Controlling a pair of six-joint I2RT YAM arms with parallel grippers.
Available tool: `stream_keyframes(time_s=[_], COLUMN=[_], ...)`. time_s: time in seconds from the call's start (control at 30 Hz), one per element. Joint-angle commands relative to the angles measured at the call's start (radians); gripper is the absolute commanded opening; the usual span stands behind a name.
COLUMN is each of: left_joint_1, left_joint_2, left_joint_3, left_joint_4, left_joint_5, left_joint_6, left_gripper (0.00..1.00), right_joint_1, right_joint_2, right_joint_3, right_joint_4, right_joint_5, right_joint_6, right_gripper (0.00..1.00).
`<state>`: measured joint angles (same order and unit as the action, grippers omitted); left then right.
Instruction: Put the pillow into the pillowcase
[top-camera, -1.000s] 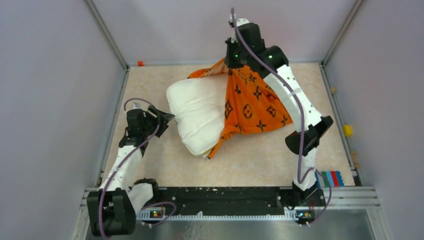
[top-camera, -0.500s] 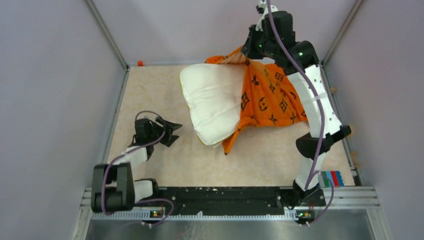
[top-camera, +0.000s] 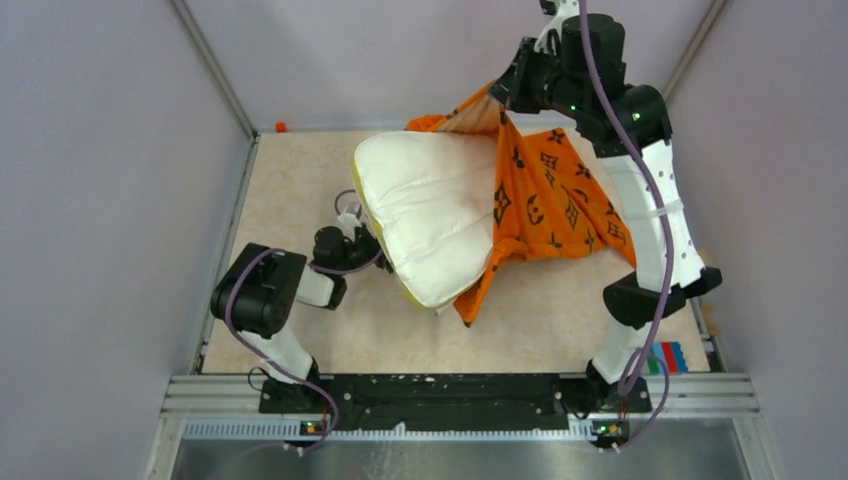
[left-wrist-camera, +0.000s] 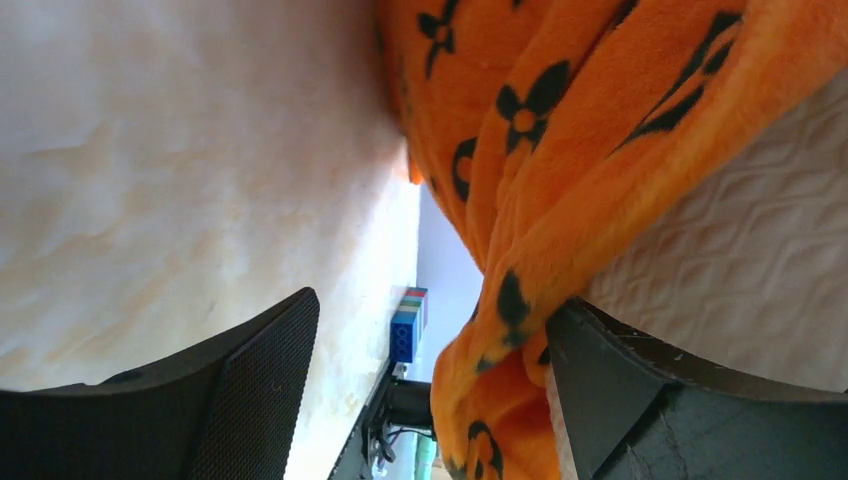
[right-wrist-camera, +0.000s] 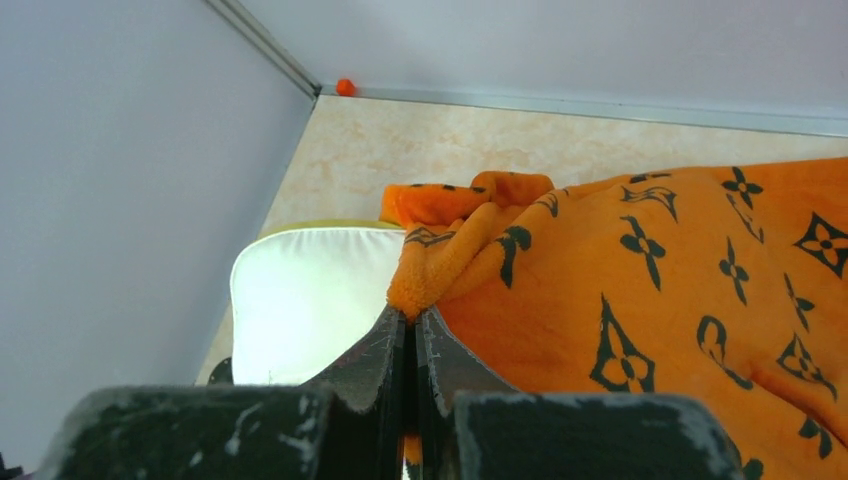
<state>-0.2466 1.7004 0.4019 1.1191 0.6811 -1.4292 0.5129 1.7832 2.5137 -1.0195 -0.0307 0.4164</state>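
Note:
The white quilted pillow (top-camera: 425, 205) lies mid-table with its right half inside the orange, black-printed pillowcase (top-camera: 555, 200). My right gripper (top-camera: 507, 88) is raised at the back and shut on the pillowcase's upper hem. In the right wrist view the gripper (right-wrist-camera: 411, 322) pinches that hem, with the pillowcase (right-wrist-camera: 650, 290) to the right and the pillow (right-wrist-camera: 305, 295) to the left. My left gripper (top-camera: 368, 248) is low at the pillow's near-left edge. In the left wrist view it (left-wrist-camera: 430, 390) stands open. Pillowcase (left-wrist-camera: 560, 150) folds hang between its jaws. The pillow (left-wrist-camera: 760, 270) rests over the right finger (left-wrist-camera: 640, 400).
A striped brick stack (top-camera: 664, 356) sits at the near right table corner, also seen as the blue block (left-wrist-camera: 408, 325). A yellow block (top-camera: 695, 261) lies on the right rail. A small orange piece (top-camera: 281, 127) sits in the far left corner. Grey walls enclose the table.
My right gripper lifted the pillowcase hem higher and farther back-right, dragging pillow and case along. My left arm swung in from the left to the pillow's near edge, and its jaws opened wider.

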Motion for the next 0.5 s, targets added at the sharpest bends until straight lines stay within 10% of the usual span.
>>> stream_keyframes(time_s=[0.0,0.2,0.3,0.33,0.47], left_joint_1=[-0.064,-0.171,-0.180,-0.178,-0.179], left_joint_2=[0.042,0.070,-0.016,-0.078,-0.369], left_joint_3=[0.057,0.143,0.154,0.164,0.414], left_joint_4=[0.217,0.159,0.127,0.017,-0.646], left_joint_5=[0.013,-0.043,-0.047,-0.044,-0.119], left_joint_6=[-0.038,-0.018,-0.019,0.006,0.311], left_gripper=[0.86,0.69,0.21,0.03,0.00], right_joint_1=[-0.026,-0.033,-0.062,-0.078,-0.135], right_joint_2=[-0.092,-0.099,-0.101,-0.103,-0.127], right_joint_3=[0.080,0.083,0.091,0.090,0.017], right_joint_4=[0.179,0.185,0.182,0.181,0.191], right_joint_5=[-0.035,-0.038,-0.040,-0.039,-0.002], right_joint_6=[0.039,0.046,0.036,0.027,-0.027], right_gripper=[0.00,0.00,0.00,0.00,0.00])
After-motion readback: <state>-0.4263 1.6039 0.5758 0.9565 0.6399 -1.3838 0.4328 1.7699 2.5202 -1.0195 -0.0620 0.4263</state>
